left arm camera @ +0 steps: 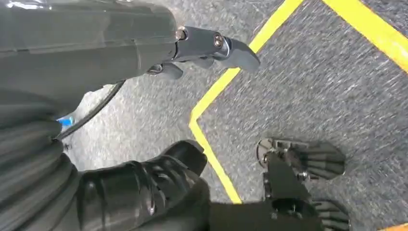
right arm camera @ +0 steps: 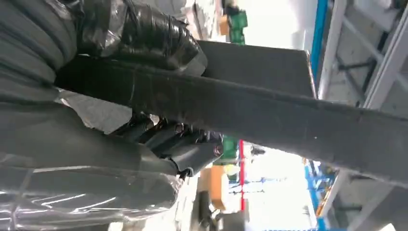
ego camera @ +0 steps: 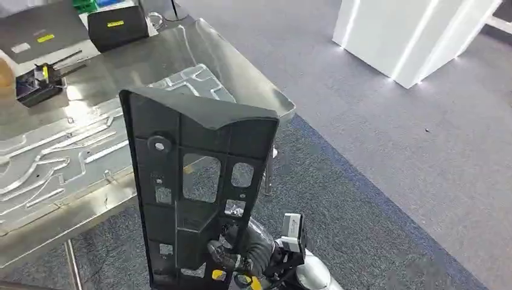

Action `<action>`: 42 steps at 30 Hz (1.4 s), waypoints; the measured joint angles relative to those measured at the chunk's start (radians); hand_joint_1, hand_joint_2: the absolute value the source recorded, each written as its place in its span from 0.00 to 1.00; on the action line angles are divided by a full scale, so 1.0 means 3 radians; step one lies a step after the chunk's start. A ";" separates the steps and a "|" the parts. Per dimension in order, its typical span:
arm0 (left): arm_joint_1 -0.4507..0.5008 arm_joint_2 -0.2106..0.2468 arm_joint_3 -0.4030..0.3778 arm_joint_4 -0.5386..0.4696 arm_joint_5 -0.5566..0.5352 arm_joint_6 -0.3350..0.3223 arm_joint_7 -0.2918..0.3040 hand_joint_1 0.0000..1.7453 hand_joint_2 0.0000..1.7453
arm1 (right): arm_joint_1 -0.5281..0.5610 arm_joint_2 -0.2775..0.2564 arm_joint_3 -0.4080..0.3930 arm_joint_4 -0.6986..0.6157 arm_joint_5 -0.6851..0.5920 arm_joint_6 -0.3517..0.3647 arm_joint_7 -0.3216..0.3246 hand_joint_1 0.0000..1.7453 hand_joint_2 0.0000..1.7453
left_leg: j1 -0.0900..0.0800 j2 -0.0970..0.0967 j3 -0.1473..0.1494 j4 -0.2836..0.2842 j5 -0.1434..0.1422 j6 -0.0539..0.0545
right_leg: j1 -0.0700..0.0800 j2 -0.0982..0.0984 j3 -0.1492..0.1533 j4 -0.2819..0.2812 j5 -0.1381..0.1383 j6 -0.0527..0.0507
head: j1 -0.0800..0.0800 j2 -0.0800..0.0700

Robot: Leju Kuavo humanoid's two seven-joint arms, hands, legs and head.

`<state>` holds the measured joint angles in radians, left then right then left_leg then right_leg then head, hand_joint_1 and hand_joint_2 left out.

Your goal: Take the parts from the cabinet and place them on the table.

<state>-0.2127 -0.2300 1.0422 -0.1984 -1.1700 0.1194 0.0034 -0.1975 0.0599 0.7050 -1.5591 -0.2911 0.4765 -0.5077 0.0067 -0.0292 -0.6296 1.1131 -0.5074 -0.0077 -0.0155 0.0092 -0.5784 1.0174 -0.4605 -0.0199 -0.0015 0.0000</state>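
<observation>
Carrying the part to the desk

Head view: my right hand (ego camera: 241,257) grips the upright black part (ego camera: 193,187) low, beside the steel desk (ego camera: 241,78); I should lower it flat. Left wrist: my left hand (left arm camera: 202,48) hangs released above grey carpet (left arm camera: 308,96). Right wrist: fingers (right arm camera: 168,137) clamp the part's edge.

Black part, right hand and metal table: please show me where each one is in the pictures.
black part (ego camera: 199,181), head view, on its ribbed middle panel.
right hand (ego camera: 232,257), head view, on the dark fingers gripping the part's lower edge.
metal table (ego camera: 241,66), head view, on its bare corner.
</observation>
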 joint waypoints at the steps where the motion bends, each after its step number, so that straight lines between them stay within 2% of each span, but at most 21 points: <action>1: -0.0008 0.0000 0.0000 0.0000 0.0000 0.0000 0.0000 0.00 1.00 | 0.0000 0.0000 0.0000 0.0000 0.0000 -0.0001 0.0000 0.94 1.00 | 0.0009 0.0042 -0.0141 0.0272 -0.0123 -0.0016 | 0.0006 -0.0044 0.0003 0.0000 -0.0008 -0.0012 | 0.0000 0.0000; 2: -0.0008 0.0000 -0.0001 0.0000 0.0000 -0.0001 0.0000 0.00 1.00 | 0.0004 0.0000 0.0000 0.0003 0.0003 -0.0005 0.0000 0.94 1.00 | 0.0016 0.0058 -0.0271 0.0515 -0.0213 -0.0028 | 0.0011 -0.0083 0.0004 0.0001 -0.0014 -0.0019 | 0.0001 0.0000; 4: 0.0006 0.0000 -0.0001 0.0000 0.0001 -0.0001 -0.0001 0.00 1.00 | 0.0003 0.0000 0.0000 0.0003 0.0006 -0.0010 0.0000 0.94 1.00 | 0.0029 0.0074 -0.0372 0.0663 -0.0186 -0.0042 | 0.0012 -0.0148 0.0006 0.0003 -0.0024 -0.0017 | 0.0000 0.0000; 6: 0.0011 0.0000 -0.0001 0.0000 0.0001 -0.0001 -0.0001 0.00 1.00 | 0.0002 0.0000 0.0000 0.0003 0.0008 -0.0016 0.0000 0.94 1.00 | 0.0037 0.0100 -0.0173 0.0253 0.0087 -0.0047 | 0.0012 -0.0209 0.0020 0.0011 -0.0042 -0.0004 | 0.0000 0.0000; 7: 0.0008 0.0000 -0.0001 0.0000 0.0001 -0.0001 -0.0001 0.00 1.00 | -0.0001 0.0000 0.0001 0.0003 0.0009 -0.0018 0.0000 0.94 1.00 | 0.0037 0.0172 -0.0004 -0.0071 0.0239 -0.0037 | 0.0012 -0.0237 0.0035 0.0018 -0.0056 0.0008 | 0.0000 0.0000; 8: 0.0003 0.0001 -0.0001 0.0000 0.0001 -0.0001 -0.0003 0.00 1.00 | -0.0002 0.0000 0.0001 0.0001 0.0009 -0.0018 0.0000 0.94 1.00 | 0.0022 0.0318 0.0101 -0.0301 0.0245 -0.0026 | 0.0019 -0.0262 0.0050 0.0016 -0.0068 0.0023 | 0.0000 0.0000; 13: -0.0009 0.0001 -0.0003 0.0000 0.0004 0.0000 -0.0001 0.00 1.00 | -0.0014 0.0000 0.0008 -0.0002 0.0014 -0.0029 0.0000 0.94 1.00 | -0.0006 0.0177 0.0131 -0.0358 0.0245 0.0098 | 0.0045 -0.0397 0.0096 0.0006 -0.0105 0.0122 | 0.0001 0.0000; 14: -0.0004 -0.0004 -0.0003 0.0000 0.0005 0.0000 -0.0001 0.00 1.00 | -0.0019 -0.0001 0.0009 -0.0005 0.0018 -0.0028 0.0000 0.94 1.00 | 0.0004 0.0148 0.0149 -0.0374 0.0257 0.0115 | 0.0012 -0.0277 0.0081 0.0074 -0.0155 0.0139 | 0.0003 0.0000; 16: -0.0018 -0.0004 -0.0003 0.0000 0.0008 0.0000 -0.0003 0.00 1.00 | -0.0026 -0.0003 0.0013 -0.0009 0.0017 -0.0020 -0.0003 0.94 1.00 | 0.0005 0.0097 0.0148 -0.0374 0.0256 0.0153 | 0.0011 -0.0080 -0.0141 0.0512 -0.0394 0.0140 | 0.0010 0.0000; 18: -0.0017 -0.0004 -0.0003 0.0000 0.0010 0.0000 -0.0003 0.00 1.00 | -0.0006 -0.0014 0.0014 -0.0005 0.0019 -0.0028 0.0000 0.94 1.00 | -0.0003 0.0021 0.0145 -0.0367 0.0251 0.0162 | 0.0012 -0.0039 -0.0417 0.1020 -0.0565 0.0143 | 0.0009 0.0000; 19: -0.0013 -0.0004 -0.0003 0.0000 0.0010 0.0000 -0.0003 0.00 1.00 | -0.0004 -0.0020 0.0015 -0.0004 0.0019 -0.0028 0.0000 0.94 1.00 | -0.0006 -0.0018 0.0145 -0.0359 0.0249 0.0163 | 0.0011 -0.0036 -0.0476 0.1094 -0.0534 0.0140 | 0.0009 0.0000; 21: -0.0012 -0.0004 -0.0003 0.0000 0.0010 0.0000 -0.0003 0.00 1.00 | -0.0006 -0.0023 0.0017 -0.0003 0.0019 -0.0028 0.0000 0.94 1.00 | -0.0006 -0.0106 0.0150 -0.0338 0.0239 0.0154 | 0.0011 -0.0028 -0.0364 0.0779 -0.0272 0.0124 | 0.0009 0.0000; 23: -0.0012 -0.0011 -0.0003 0.0000 0.0013 0.0000 -0.0003 0.00 1.00 | -0.0010 -0.0023 0.0018 -0.0004 0.0019 -0.0027 0.0000 0.94 1.00 | -0.0002 -0.0185 0.0148 -0.0308 0.0214 0.0136 | 0.0007 0.0096 -0.0108 0.0187 0.0029 0.0098 | 0.0009 0.0000; 24: -0.0014 -0.0015 -0.0003 0.0000 0.0013 0.0000 -0.0003 0.00 1.00 | -0.0012 -0.0025 0.0019 -0.0001 0.0019 -0.0025 0.0000 0.94 1.00 | -0.0021 -0.0205 0.0127 -0.0285 0.0204 0.0118 | 0.0000 0.0222 -0.0076 0.0108 -0.0038 0.0087 | 0.0008 0.0000; 28: -0.0006 -0.0015 -0.0001 0.0000 0.0025 0.0004 -0.0003 0.00 1.00 | -0.0033 -0.0025 0.0027 0.0000 0.0020 -0.0024 0.0000 0.94 1.00 | 0.0010 -0.0327 0.0093 -0.0307 0.0219 0.0035 | 0.0005 0.0120 -0.0049 0.0058 -0.0014 0.0044 | 0.0008 0.0000; 31: -0.0021 -0.0015 -0.0001 0.0000 0.0037 0.0006 -0.0006 0.00 1.00 | -0.0049 -0.0011 0.0028 0.0001 0.0019 -0.0020 -0.0001 0.94 1.00 | 0.0001 0.0000 -0.0075 0.0081 -0.0010 -0.0006 | -0.0002 -0.0011 0.0000 0.0006 -0.0009 -0.0012 | -0.0008 0.0000; 34: -0.0022 -0.0018 -0.0001 0.0000 0.0045 0.0006 -0.0010 0.00 1.00 | -0.0049 -0.0011 0.0031 0.0022 0.0019 -0.0019 0.0000 0.94 1.00 | 0.0024 0.0071 -0.0412 0.0708 -0.0220 -0.0041 | 0.0008 -0.0139 0.0003 0.0011 -0.0030 -0.0024 | -0.0009 0.0000; 36: -0.0010 -0.0018 -0.0001 0.0000 0.0050 0.0006 -0.0018 0.00 1.00 | -0.0051 -0.0010 0.0033 0.0033 0.0019 -0.0019 0.0000 0.94 1.00 | 0.0030 0.0087 -0.0312 0.0481 -0.0027 -0.0045 | 0.0007 -0.0207 0.0019 0.0014 -0.0046 -0.0014 | -0.0009 0.0000; 38: -0.0015 -0.0018 -0.0001 0.0000 0.0065 0.0006 -0.0032 0.00 1.00 | -0.0059 -0.0006 0.0038 0.0037 0.0019 -0.0018 0.0001 0.94 1.00 | 0.0025 0.0208 0.0021 -0.0152 0.0277 -0.0019 | 0.0008 -0.0270 0.0054 0.0019 -0.0074 0.0008 | -0.0009 0.0000; 39: -0.0026 -0.0018 0.0001 0.0000 0.0075 0.0006 -0.0037 0.00 1.00 | -0.0062 -0.0006 0.0039 0.0037 0.0019 -0.0013 0.0001 0.94 1.00 | -0.0008 0.0332 0.0104 -0.0299 0.0229 -0.0001 | 0.0024 -0.0279 0.0061 0.0018 -0.0087 0.0030 | -0.0008 0.0000; 42: -0.0019 -0.0018 0.0005 0.0000 0.0097 0.0015 -0.0055 0.00 1.00 | -0.0095 -0.0004 0.0050 0.0057 -0.0069 0.0030 0.0077 0.94 1.00 | -0.0027 0.0252 0.0089 -0.0308 0.0235 0.0063 | 0.0039 -0.0329 0.0080 0.0006 -0.0096 0.0072 | -0.0004 0.0000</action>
<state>-0.2186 -0.2354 1.0437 -0.1984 -1.1410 0.1240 -0.0129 -0.2259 0.0587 0.7199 -1.5420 -0.3119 0.4856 -0.4846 -0.0015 0.0464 -0.6030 1.0208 -0.4370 0.0111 -0.0039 -0.0896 -0.5545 1.0193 -0.4892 0.0018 -0.0027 0.0000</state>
